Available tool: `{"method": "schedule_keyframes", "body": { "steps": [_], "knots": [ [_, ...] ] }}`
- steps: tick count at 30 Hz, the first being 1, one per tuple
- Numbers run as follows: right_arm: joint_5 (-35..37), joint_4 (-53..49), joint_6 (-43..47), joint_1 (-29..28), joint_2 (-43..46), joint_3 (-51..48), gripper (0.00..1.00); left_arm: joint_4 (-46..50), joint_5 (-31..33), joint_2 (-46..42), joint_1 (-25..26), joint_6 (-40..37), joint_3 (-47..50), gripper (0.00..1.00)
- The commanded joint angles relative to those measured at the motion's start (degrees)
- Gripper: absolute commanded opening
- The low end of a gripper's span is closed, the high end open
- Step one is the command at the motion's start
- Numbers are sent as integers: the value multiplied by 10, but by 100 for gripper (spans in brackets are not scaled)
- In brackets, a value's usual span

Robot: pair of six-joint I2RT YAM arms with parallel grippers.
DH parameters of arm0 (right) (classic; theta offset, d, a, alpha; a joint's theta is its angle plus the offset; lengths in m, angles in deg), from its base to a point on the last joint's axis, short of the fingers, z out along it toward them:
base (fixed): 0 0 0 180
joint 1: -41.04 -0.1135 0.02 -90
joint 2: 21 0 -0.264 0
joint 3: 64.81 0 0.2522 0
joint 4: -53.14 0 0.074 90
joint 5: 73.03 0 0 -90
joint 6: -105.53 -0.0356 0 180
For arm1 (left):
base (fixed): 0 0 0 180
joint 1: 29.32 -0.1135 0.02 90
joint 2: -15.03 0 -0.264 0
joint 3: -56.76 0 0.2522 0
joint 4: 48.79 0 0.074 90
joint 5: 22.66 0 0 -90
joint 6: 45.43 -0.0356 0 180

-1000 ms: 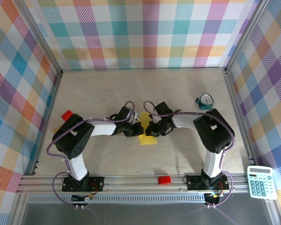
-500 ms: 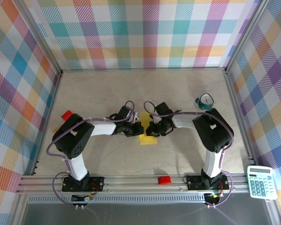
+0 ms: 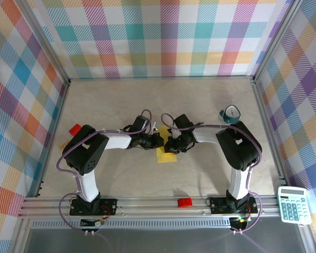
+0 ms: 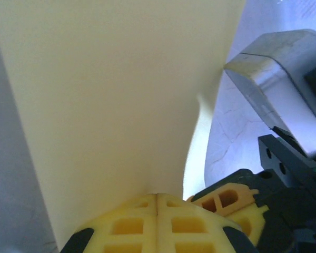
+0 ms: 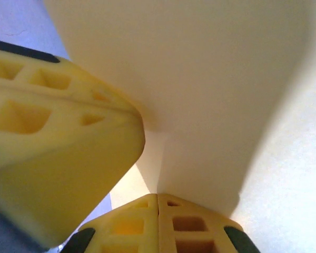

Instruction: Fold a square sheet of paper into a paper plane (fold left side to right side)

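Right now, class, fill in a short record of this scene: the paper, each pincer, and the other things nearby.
paper: yellow square sheet of paper, mid-table, its far part where the two pincers meet
left pincer: shut on the sheet
right pincer: shut on the sheet, close beside the left one
other things: red brick at left; second red brick on the near rail; calculator at near right

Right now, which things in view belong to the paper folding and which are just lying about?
In the job: yellow paper, held by the shut left gripper and shut right gripper.
Lying about: red brick at the left, red brick on the front rail, teal clock, calculator.
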Motion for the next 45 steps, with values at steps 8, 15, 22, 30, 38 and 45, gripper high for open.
{"method": "schedule_keyframes", "body": {
  "steps": [8,15,22,30,38,45],
  "knots": [
    [113,-76,25,-1,-55,-11,0,-17,13,25,-17,-20,-1,0],
    [125,-83,31,-1,-61,-8,0,-24,20,28,-29,-21,2,0],
    [126,-83,32,1,-68,-8,0,-24,26,36,-51,-30,-5,0],
    [127,-81,33,2,-71,-9,0,-14,21,60,-84,-40,-42,0],
    [126,-79,33,2,-73,-14,0,8,18,95,-103,-58,-99,0],
    [126,-75,31,3,-73,-18,0,24,19,123,-113,-69,-150,0]
  ]
}}
